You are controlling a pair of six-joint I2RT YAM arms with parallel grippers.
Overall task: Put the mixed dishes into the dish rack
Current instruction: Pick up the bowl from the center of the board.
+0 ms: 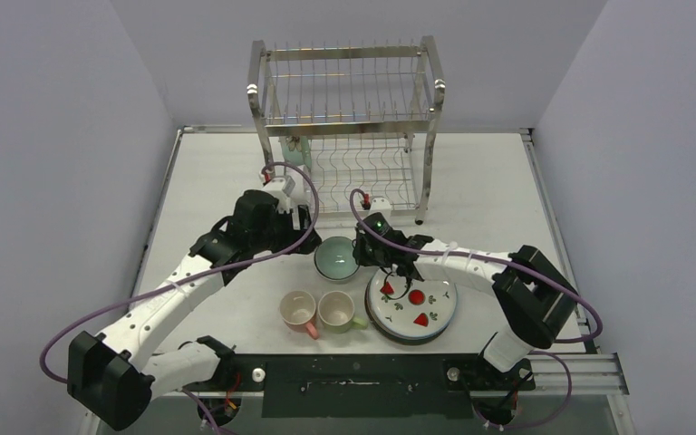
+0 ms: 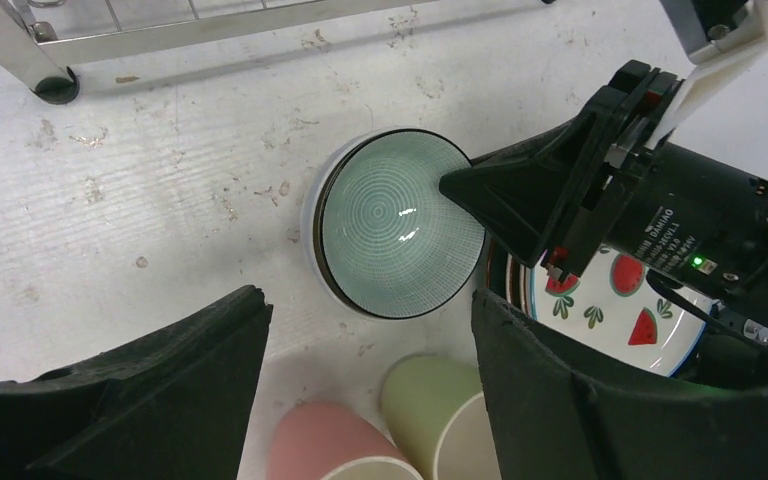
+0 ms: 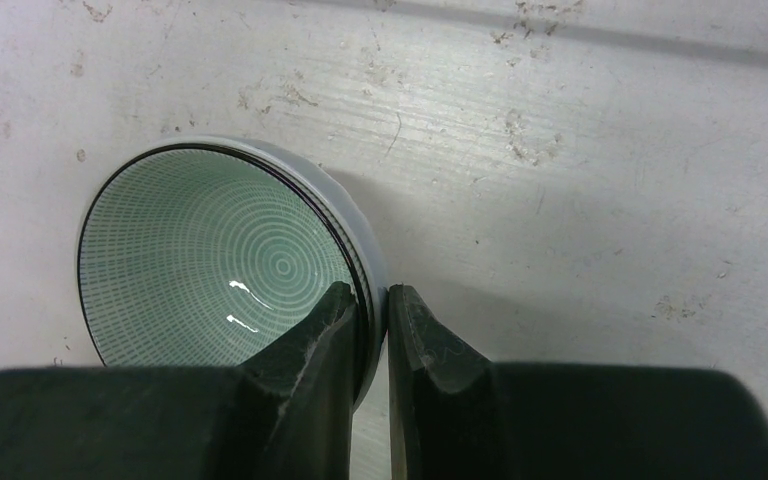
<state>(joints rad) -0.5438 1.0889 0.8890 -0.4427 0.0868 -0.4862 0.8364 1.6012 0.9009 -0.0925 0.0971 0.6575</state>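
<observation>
Right gripper (image 3: 370,300): we see it clamped on the rim of the mint-green bowl (image 3: 220,260), one finger inside and one outside, at the bowl's 3 o'clock edge in the top view.
Left gripper (image 2: 365,305): jaws wide apart, holding nothing, at the bowl's 10 o'clock.
Bowl: mid-table (image 1: 480,181), mouth up; we cannot tell whether it is lifted.
Watermelon-patterned plate (image 1: 412,308): on top of another, dark-rimmed plate at the bowl's 4 o'clock.
Pink mug (image 1: 297,310) and green mug (image 1: 337,310): touching side by side at the bowl's 6 to 7 o'clock.
Dish rack (image 1: 344,118): at 12 o'clock, at the far edge.
</observation>
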